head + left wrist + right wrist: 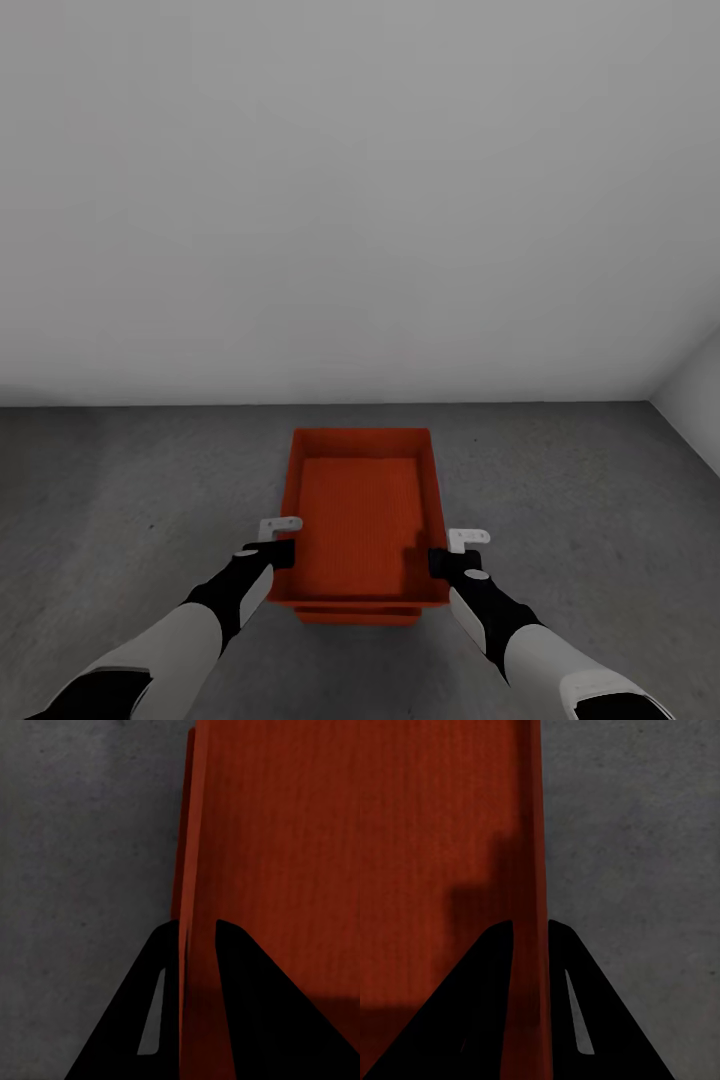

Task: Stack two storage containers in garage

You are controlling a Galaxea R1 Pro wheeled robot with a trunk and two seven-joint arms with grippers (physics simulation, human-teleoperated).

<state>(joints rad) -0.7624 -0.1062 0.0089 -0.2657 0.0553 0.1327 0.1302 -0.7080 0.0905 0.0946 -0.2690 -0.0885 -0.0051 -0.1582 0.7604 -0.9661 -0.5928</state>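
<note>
Both the left end effector [282, 553] and right end effector [441, 561] clamp the thin, stiff-looking, probably light upper container's [362, 520] side walls at 9 and 3 o'clock

Upright red-orange container [362, 520] held above another [358, 615], concrete floor [120, 500].

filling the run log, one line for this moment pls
place: garage floor | left gripper: shut on upper container wall | right gripper: same | lower container beneath

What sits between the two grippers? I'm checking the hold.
The upper storage container, each side wall pinched by the left gripper and right gripper; head view.
</note>
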